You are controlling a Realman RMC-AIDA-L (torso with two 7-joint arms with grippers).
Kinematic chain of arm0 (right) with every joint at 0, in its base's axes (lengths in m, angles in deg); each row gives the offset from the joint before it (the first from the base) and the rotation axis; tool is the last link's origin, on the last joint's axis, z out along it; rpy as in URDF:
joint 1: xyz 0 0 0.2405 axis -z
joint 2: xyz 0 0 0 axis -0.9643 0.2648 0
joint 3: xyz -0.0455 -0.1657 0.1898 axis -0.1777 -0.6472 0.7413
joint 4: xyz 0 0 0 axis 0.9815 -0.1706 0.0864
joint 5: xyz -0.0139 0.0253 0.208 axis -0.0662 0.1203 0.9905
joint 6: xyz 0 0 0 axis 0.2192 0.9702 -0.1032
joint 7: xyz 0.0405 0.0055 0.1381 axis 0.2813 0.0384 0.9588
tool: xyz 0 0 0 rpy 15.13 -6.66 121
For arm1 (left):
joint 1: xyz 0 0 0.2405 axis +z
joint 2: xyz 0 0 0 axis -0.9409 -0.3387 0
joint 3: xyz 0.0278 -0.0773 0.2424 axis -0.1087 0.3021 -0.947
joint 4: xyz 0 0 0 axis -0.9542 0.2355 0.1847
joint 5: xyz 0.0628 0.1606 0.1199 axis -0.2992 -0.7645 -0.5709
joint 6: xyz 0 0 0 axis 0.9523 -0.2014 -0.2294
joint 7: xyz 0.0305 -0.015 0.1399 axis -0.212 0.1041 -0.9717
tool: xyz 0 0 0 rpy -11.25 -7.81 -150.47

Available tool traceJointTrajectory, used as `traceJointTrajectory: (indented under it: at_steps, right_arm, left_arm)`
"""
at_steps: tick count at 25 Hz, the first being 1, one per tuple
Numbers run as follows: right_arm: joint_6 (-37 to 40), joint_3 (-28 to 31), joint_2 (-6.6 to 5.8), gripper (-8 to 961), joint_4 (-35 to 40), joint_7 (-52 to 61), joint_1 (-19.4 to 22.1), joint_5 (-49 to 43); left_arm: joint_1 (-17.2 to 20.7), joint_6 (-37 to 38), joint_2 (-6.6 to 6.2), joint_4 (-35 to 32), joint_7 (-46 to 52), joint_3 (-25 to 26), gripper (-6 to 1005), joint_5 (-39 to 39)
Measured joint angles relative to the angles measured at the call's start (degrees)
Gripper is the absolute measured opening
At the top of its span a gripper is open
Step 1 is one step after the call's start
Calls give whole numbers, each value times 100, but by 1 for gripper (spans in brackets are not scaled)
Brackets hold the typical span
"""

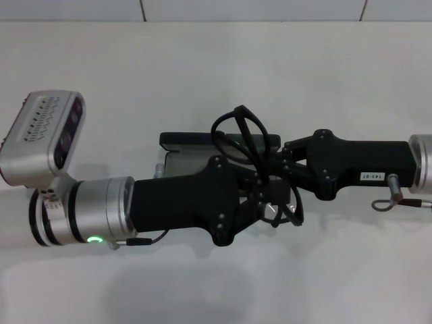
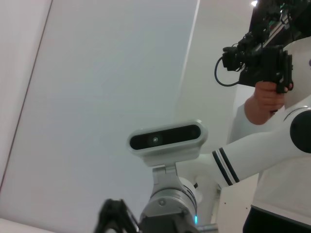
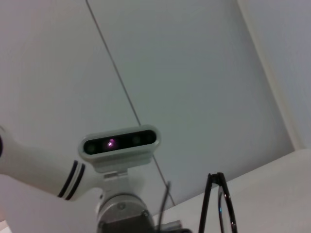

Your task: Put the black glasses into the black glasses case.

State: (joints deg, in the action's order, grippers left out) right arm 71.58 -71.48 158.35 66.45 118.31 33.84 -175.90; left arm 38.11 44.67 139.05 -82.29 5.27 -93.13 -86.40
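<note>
The black glasses case [image 1: 183, 142] lies open in the middle of the table, its grey lining [image 1: 181, 162] partly hidden under my left arm. The black glasses [image 1: 241, 112] are held above it, their temple arms sticking up in a loop. They also show in the right wrist view [image 3: 215, 176]. My right gripper [image 1: 271, 160] comes in from the right and is shut on the glasses over the case. My left gripper [image 1: 270, 206] comes in from the left and sits right beside the glasses, just in front of the case.
The white table [image 1: 202, 61] stretches all round, with a wall edge at the back. My left wrist camera housing [image 1: 44, 135] sticks out at the left. A person holding a black device [image 2: 262, 63] shows in the left wrist view.
</note>
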Motion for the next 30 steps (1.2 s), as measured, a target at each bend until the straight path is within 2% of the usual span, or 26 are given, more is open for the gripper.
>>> traceJointTrajectory:
  at_steps: [30]
  right_arm:
    - [89, -125, -1, 62, 57, -70, 39, 186]
  left_arm:
    - [0, -17, -19, -9, 69, 11, 27, 76]
